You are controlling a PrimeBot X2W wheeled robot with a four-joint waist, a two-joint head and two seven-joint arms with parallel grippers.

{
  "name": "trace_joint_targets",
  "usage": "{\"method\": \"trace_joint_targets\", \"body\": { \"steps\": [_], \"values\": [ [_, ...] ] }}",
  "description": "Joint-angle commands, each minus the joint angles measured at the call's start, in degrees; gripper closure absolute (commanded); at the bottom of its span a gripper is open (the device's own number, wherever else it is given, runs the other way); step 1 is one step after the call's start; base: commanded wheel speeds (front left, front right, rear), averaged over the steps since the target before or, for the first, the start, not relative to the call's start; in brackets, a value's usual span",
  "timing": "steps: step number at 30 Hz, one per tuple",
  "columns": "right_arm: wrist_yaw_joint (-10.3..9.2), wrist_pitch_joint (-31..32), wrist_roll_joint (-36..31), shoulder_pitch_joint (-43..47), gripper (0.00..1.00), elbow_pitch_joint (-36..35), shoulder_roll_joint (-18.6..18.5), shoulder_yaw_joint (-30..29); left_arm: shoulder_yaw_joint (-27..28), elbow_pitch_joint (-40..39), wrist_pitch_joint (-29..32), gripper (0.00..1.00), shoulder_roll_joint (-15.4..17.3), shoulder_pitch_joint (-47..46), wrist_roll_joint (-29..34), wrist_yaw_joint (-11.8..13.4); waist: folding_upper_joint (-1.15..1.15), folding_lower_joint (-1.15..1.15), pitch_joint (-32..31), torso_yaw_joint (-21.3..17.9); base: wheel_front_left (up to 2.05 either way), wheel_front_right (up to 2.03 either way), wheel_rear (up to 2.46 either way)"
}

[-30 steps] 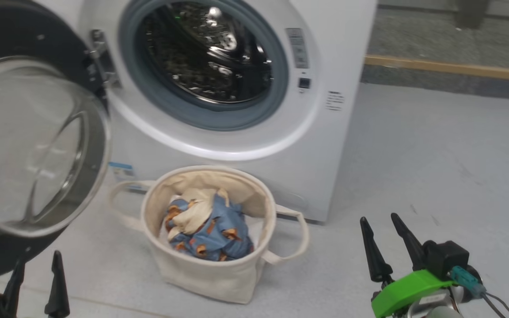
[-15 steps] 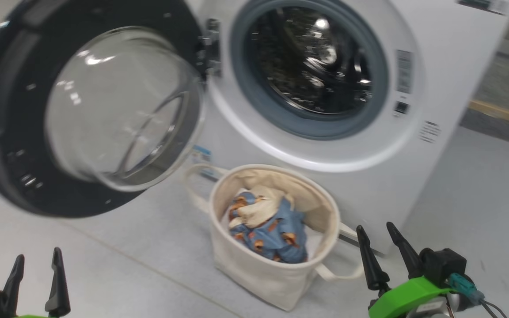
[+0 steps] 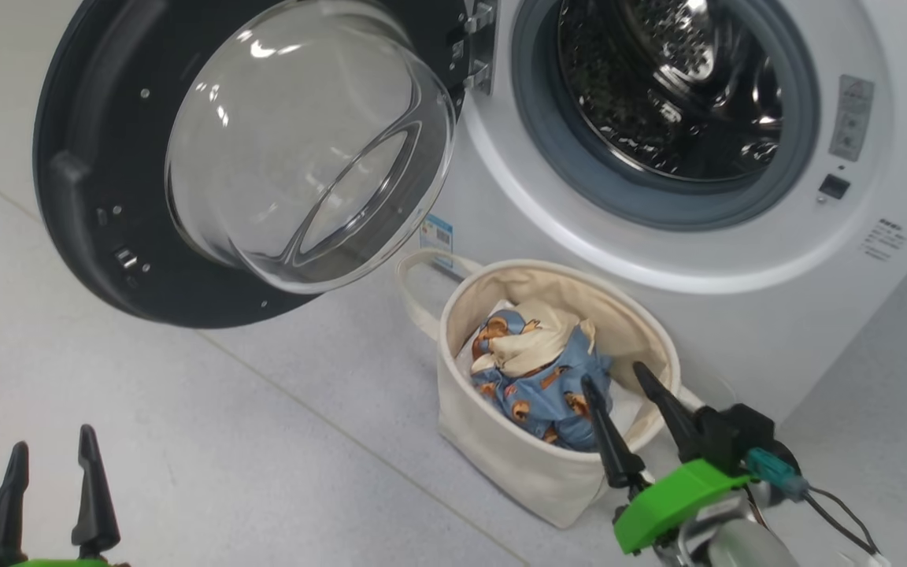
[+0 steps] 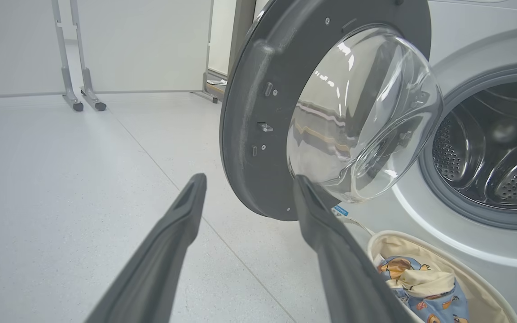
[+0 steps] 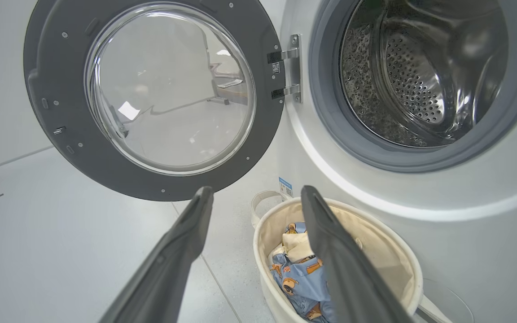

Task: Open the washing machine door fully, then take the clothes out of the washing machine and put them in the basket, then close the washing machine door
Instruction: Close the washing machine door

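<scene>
The washing machine (image 3: 737, 260) (image 5: 474, 224) stands at the upper right, its drum mouth (image 3: 666, 102) (image 4: 496, 152) bare steel inside. The washing machine door (image 3: 115, 157) (image 4: 249, 112) (image 5: 61, 54) hangs wide open to the left, glass bowl facing me. Below the mouth sits the basket (image 3: 501, 441) (image 5: 402, 264) (image 4: 478, 278) with the clothes (image 3: 540, 386) (image 5: 301, 273) (image 4: 424, 287), blue bear-print fabric with a cream part on top. My right gripper (image 3: 612, 379) (image 5: 256, 193) is open at the basket's near right rim. My left gripper (image 3: 54, 442) (image 4: 249, 179) is open over bare floor, well short of the door.
Pale grey tiled floor (image 3: 186, 441) spreads to the left and front. In the left wrist view, metal frame legs on castors (image 4: 81, 89) stand by a white wall panel far behind the door.
The head camera has swung left, shifting the machine, door and basket rightward in the picture. The right gripper now overlaps the basket's rim. Both grippers stay open.
</scene>
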Motion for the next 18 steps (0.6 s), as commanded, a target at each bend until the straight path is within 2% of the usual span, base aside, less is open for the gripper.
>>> {"method": "trace_joint_targets", "body": {
  "steps": [1, 9, 14, 15, 16, 17, 18],
  "values": [
    [0.43, -0.7, 0.0, -2.9, 0.00, -1.1, 0.1, 1.7, 3.1, -2.3, -0.7, 0.00, 0.7, -1.4, -0.6, 0.4, 0.00, 0.00, 0.6, 0.4, 0.00, 0.00, 0.00],
    [0.43, -0.7, 0.3, -6.8, 0.00, 1.7, 0.1, 5.8, 6.4, -5.4, -1.4, 0.00, -1.1, 0.9, -2.6, 1.0, 0.00, 0.00, 2.3, 1.1, 0.00, 0.00, 0.00],
    [0.43, -0.7, 0.8, -8.5, 0.00, 2.9, 0.1, 7.5, 8.6, -7.1, -1.6, 0.00, -2.6, 1.9, -5.8, -0.4, 0.00, 0.00, 3.2, 1.3, -0.01, -0.01, -0.01],
    [0.43, -0.7, 0.8, -8.7, 0.00, 3.2, 0.1, 7.8, 9.1, -7.5, -1.6, 0.03, -2.7, 2.1, -6.5, -0.9, 0.00, 0.00, 3.3, 1.3, -0.05, -0.05, -0.05],
    [0.43, -0.7, 0.9, -8.8, 0.00, 3.4, 0.1, 8.0, 9.5, -7.7, -1.6, 0.85, -2.8, 2.2, -7.4, -1.5, 0.00, 0.00, 3.5, 1.3, -0.05, -0.05, -0.05],
    [0.43, -0.7, 0.9, -9.0, 0.00, 3.6, 0.1, 8.3, 10.0, -7.9, -1.6, 1.00, -2.8, 2.2, -8.4, -2.0, 0.00, 0.00, 3.6, 1.3, -0.04, -0.04, -0.04],
    [0.43, -0.7, 0.9, -9.2, 0.00, 3.8, 0.1, 8.5, 10.6, -8.0, -1.6, 1.00, -2.7, 2.2, -9.5, -2.6, 0.00, 0.00, 3.8, 1.3, -0.03, -0.03, -0.03]
  ]
}}
